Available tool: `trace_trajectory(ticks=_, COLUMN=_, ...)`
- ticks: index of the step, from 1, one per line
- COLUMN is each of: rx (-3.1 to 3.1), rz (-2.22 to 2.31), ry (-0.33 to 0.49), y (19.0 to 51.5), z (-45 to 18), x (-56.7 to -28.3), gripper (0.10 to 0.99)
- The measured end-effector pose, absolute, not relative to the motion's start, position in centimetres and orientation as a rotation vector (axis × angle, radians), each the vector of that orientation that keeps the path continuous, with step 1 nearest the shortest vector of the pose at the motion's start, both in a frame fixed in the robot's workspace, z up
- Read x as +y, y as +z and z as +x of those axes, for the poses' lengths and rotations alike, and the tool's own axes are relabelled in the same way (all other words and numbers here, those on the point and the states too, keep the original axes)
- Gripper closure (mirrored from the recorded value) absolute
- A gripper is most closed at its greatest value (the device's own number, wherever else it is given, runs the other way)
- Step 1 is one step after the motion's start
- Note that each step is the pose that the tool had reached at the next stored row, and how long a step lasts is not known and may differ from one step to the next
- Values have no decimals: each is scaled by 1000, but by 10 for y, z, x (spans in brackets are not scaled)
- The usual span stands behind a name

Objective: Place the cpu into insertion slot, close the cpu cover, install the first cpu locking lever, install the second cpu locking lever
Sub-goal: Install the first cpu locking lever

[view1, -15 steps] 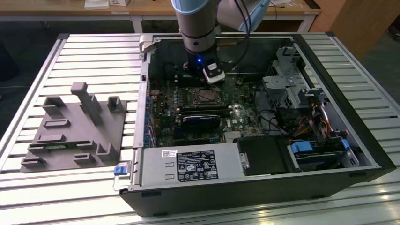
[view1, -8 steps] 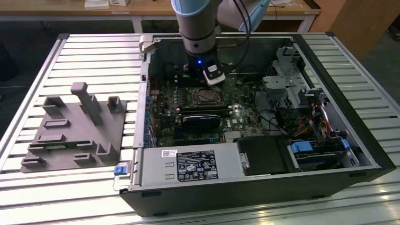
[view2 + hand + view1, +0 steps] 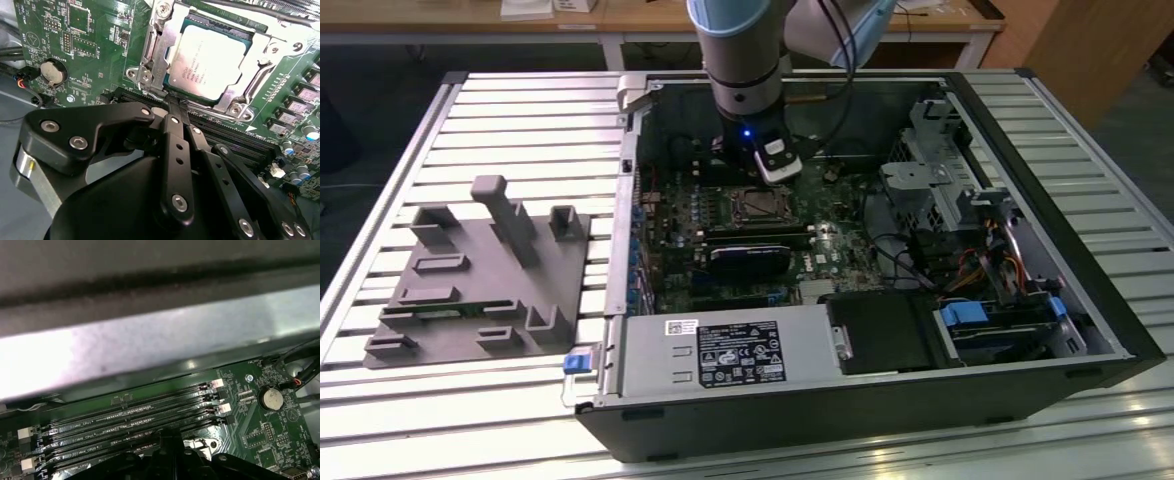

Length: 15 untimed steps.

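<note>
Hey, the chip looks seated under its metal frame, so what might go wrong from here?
The gripper sits right at the edge of the cpu cover; a slip might scrape the memory slots beside it. Uneven pressure on the cover might shift the cpu beneath it.

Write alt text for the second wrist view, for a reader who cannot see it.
A square chip with a dull grey metallic top, the cpu, sits in the silver-framed insertion slot on a green motherboard. The black gripper reaches toward the slot's near edge, its fingers close together. A round silver coin battery lies off to one side.
</note>
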<state>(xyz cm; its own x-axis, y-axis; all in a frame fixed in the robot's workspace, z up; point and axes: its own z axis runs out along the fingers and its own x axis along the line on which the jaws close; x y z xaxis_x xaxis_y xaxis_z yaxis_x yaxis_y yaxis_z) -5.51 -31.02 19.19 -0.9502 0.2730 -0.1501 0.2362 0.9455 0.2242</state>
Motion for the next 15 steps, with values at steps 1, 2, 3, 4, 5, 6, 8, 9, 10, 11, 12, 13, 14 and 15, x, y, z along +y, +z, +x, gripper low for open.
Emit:
trace_trajectory(ticks=1, rx=2920, rz=385, ry=304, y=193, z=-55, x=-310, gripper=980)
trace_trajectory(ticks=2, rx=2921, rz=385, ry=304, y=195, z=-55, x=-310, gripper=980)
trace_trajectory(ticks=3, rx=2921, rz=385, ry=304, y=196, z=-55, x=-310, gripper=980)
trace_trajectory(ticks=4, rx=2921, rz=385, ry=304, y=198, z=-55, x=-310, gripper=980)
trace_trajectory(ticks=5, rx=2921, rz=385, ry=304, y=200, z=-55, x=-310, gripper=980)
trace_trajectory(ticks=6, rx=2921, rz=385, ry=304, y=202, z=-55, x=-310, gripper=980)
trace_trajectory(ticks=8, rx=2921, rz=385, ry=304, y=206, z=-55, x=-310, gripper=980)
trace_trajectory(ticks=9, rx=2921, rz=385, ry=304, y=208, z=-55, x=-310, gripper=980)
trace_trajectory(ticks=10, rx=2921, rz=385, ry=304, y=210, z=-55, x=-310, gripper=980)
trace_trajectory(ticks=11, rx=2921, rz=385, ry=304, y=213, z=-55, x=-310, gripper=980)
trace_trajectory(ticks=12, rx=2921, rz=385, ry=304, y=215, z=-55, x=-310, gripper=980)
trace_trajectory(ticks=13, rx=2921, rz=385, ry=304, y=217, z=-55, x=-310, gripper=980)
trace_trajectory(ticks=14, rx=2921, rz=385, ry=304, y=219, z=-55, x=-310, gripper=980)
trace_trajectory(ticks=15, rx=2921, rz=385, ry=304, y=220, z=-55, x=-310, gripper=980)
